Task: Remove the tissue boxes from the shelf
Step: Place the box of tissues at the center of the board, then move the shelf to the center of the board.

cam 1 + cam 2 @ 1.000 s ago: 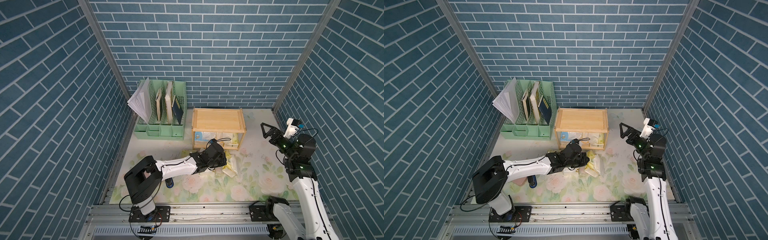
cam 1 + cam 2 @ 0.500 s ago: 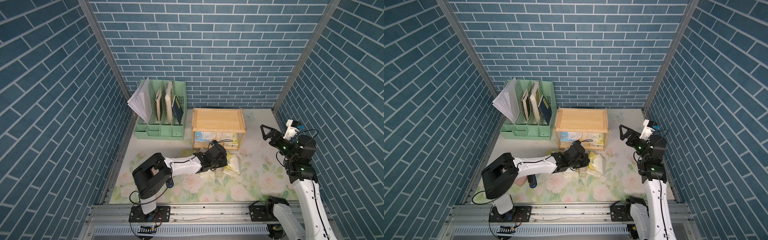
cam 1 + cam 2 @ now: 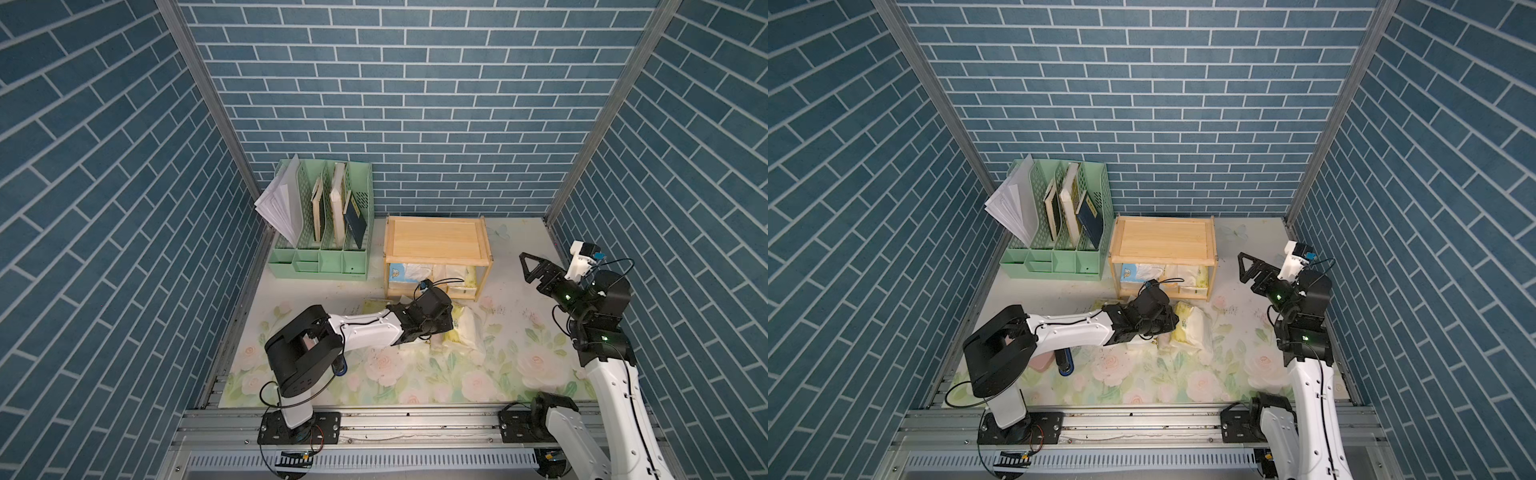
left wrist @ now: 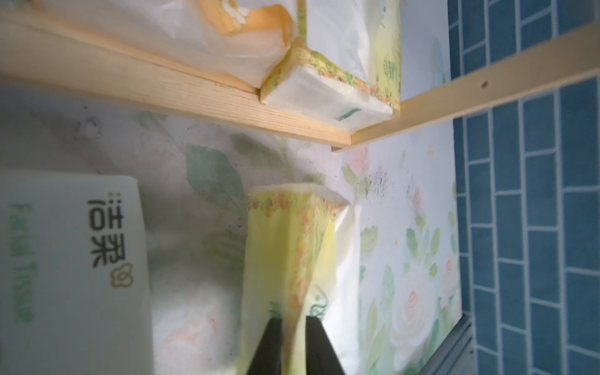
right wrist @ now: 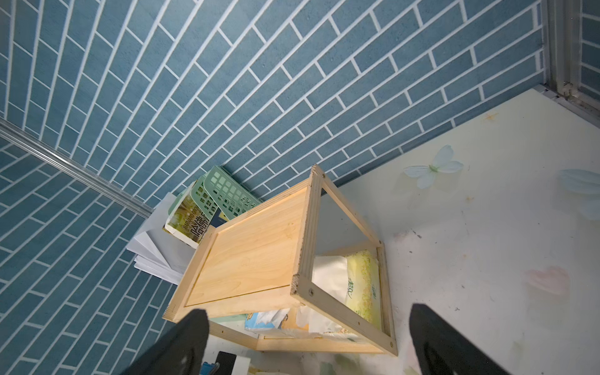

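- left gripper [image 4: 294,328]: low over the pastel floral mat [image 3: 415,382], just in front of the small two-tier light-wood shelf [image 3: 436,239]. its dark fingers [image 4: 271,347] stand close together, pinching a fold of wrapper on a soft yellow plastic-wrapped tissue pack [image 4: 285,246].
- the pinched pack lies on the mat, off the shelf, near the front right corner post. in both top views it shows just beyond the left wrist.
- white tissue pack with green and black print [image 4: 65,276]: also on the mat, beside the pinched one, a gap between them.
- on the shelf, all in the lower tier: a light blue pack [image 3: 399,272] at the left end, a peach-printed pack [image 4: 194,39] in the middle, and a second yellow pack [image 4: 328,94] with its end resting on the front rim by the corner post.
- right gripper [image 3: 534,270]: raised, well to the right of the shelf, jaws spread wide, nothing between them.
- mint-green plastic file organizer [image 3: 320,266]: left of the shelf, against the back wall, papers and books standing in it.
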